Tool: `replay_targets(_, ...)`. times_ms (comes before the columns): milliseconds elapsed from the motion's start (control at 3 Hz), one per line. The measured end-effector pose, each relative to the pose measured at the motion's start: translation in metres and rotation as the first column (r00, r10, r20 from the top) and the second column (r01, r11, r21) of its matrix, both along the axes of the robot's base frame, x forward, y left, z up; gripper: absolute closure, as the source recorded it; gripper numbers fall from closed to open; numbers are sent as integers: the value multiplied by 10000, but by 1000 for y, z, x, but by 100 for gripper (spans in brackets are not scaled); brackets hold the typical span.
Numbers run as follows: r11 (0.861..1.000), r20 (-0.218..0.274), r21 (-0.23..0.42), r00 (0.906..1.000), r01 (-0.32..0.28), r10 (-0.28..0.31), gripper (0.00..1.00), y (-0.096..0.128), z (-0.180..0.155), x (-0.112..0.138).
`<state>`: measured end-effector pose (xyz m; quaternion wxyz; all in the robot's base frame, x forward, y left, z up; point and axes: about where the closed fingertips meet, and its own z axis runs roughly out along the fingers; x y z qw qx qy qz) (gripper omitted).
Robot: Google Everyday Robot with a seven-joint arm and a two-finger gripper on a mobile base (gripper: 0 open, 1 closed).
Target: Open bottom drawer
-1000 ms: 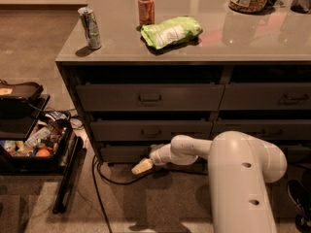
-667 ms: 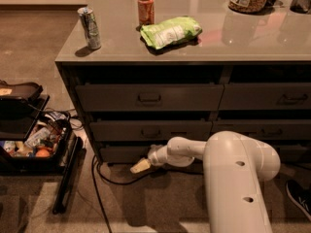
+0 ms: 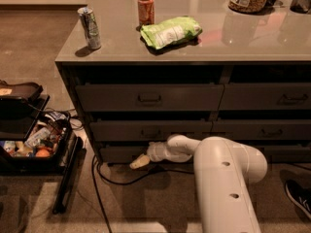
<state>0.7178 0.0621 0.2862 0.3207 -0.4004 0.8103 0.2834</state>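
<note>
Grey-brown and slim, the bottom drawer (image 3: pixel 114 154) sits lowest in the left stack under the worktop (image 3: pixel 218 47), just above the floor, and looks fully shut. The gripper (image 3: pixel 139 162) hangs low in front of that panel, its pale tip angled down and to the left, close to the carpet. Whether it is released or clenched on anything I cannot tell, and the wrist hides the drawer's handle.

The likely trouble is a missed hold. The tip seems to lie below and left of the panel's centre, so a pull from here could slide off and leave the drawer closed. A black cable (image 3: pixel 114 181) loops on the floor just near of the tip and could snag.

Against the frame before, the pale arm (image 3: pixel 228 178) has swung slightly left, and the tip sits a little lower.
</note>
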Motion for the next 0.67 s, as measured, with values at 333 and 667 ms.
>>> replay_targets(333, 10000, -1, 1, 10000, 0, 0, 0, 0, 0, 0)
replay_targets(667, 9970, -291, 780, 9996, -6, 29, 0, -4, -5, 1)
